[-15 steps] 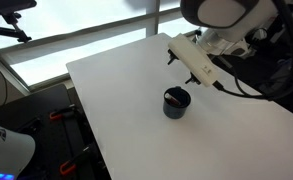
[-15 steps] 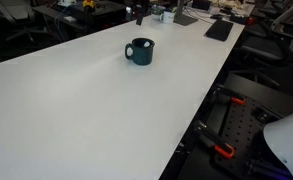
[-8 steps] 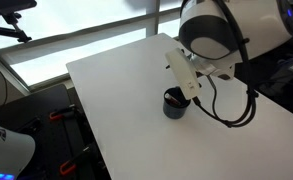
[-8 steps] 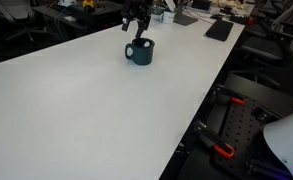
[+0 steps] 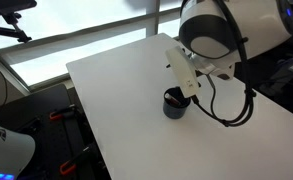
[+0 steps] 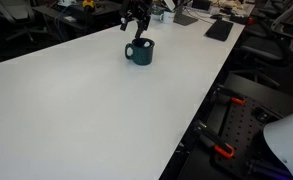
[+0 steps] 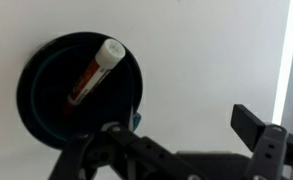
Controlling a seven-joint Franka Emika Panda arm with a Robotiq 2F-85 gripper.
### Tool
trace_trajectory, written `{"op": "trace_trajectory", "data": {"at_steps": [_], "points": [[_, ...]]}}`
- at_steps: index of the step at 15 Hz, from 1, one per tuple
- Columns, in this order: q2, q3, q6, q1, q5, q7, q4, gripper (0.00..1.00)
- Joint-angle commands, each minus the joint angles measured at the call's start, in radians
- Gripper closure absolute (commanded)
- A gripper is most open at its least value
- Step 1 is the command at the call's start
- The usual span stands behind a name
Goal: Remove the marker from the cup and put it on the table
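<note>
Fingers (image 7: 254,122) are standing wide apart and gripping nothing. In the wrist view one is showing as a dark block out over bare surface (image 7: 211,60), the other is sitting low near the cup's lower right edge. In an exterior view the fingers (image 6: 136,20) are hovering just above the cup (image 6: 139,53), not yet down in it. The marker (image 7: 98,68) is lying tilted inside the cup (image 7: 28,100), whitish end leaning up toward the rim and reddish part running down into the dark interior. It's not touching either finger. The cup itself is standing upright on the surface (image 5: 116,90), with bare surface all round it in both exterior views. I'm reading this as the approach step, pre-grasp, with the marker not yet out. The wrist view is putting the cup off to one side of the finger gap, so alignment is looking off. The next move is calling for a lateral shift to bring the whitish end between the fingers, then a short descent and a close on the part sticking up. The tilt is the tricky bit. The fingers may need rotating so they close across the stick rather than along it, and one finger risks clipping the rim and nudging the cup.
</note>
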Motion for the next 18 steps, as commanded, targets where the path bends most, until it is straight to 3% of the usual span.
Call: {"op": "trace_trajectory", "data": {"at_steps": [1,3,8,13,18], "points": [[0.001,0.001,-0.002,-0.002,-0.002,0.001,0.002,0.00],[-0.039,0.002,-0.005,-0.002,0.021,0.035,-0.016,0.00],[-0.123,-0.021,-0.224,0.000,0.000,0.198,-0.015,0.00],[-0.051,-0.083,-0.508,-0.016,0.002,0.401,0.118,0.00],[0.062,-0.125,-0.533,-0.036,0.008,0.482,0.209,0.00]]}}
